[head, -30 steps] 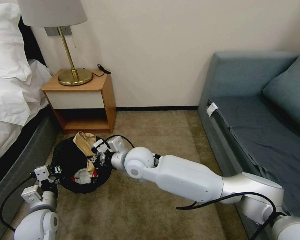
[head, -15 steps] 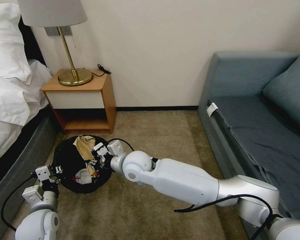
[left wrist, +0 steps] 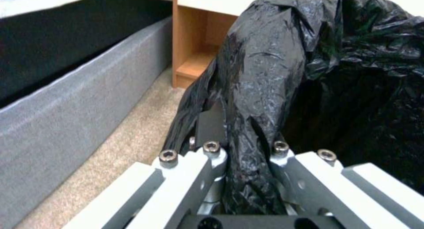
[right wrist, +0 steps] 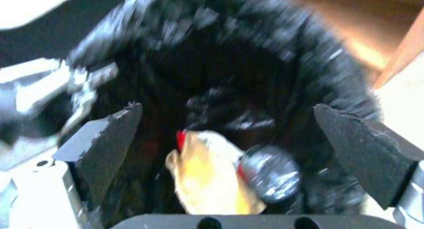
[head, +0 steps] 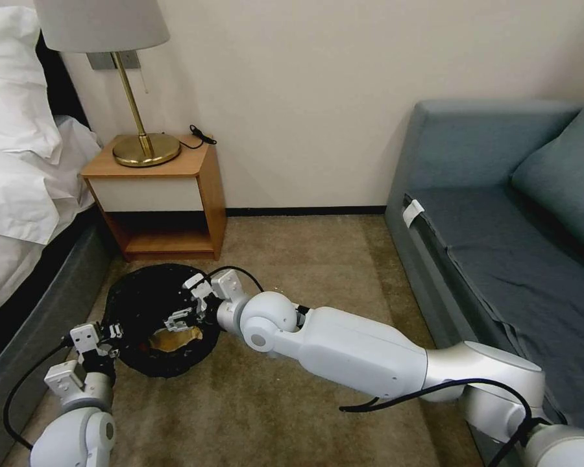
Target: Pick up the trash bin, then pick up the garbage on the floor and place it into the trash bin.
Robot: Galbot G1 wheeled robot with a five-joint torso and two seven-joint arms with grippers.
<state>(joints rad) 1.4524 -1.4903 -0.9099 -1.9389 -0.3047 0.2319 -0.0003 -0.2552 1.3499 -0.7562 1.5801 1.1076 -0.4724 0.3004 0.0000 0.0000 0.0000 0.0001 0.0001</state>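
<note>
While the left gripper (left wrist: 245, 162) clamps the trash bin's (head: 133, 305) bag, the outstretched right gripper's (head: 187, 310) jaws gape above it.

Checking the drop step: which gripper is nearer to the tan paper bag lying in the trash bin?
Right. The right gripper hangs open just above the tan paper bag, inside the mouth of the trash bin. The left gripper is shut on the bin's left rim, farther from the bag.

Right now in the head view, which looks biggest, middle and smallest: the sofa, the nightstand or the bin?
1. Sofa, largest.
2. Nightstand and bin look alike in size; the bin sits nearer the camera, so no ranking.
</note>
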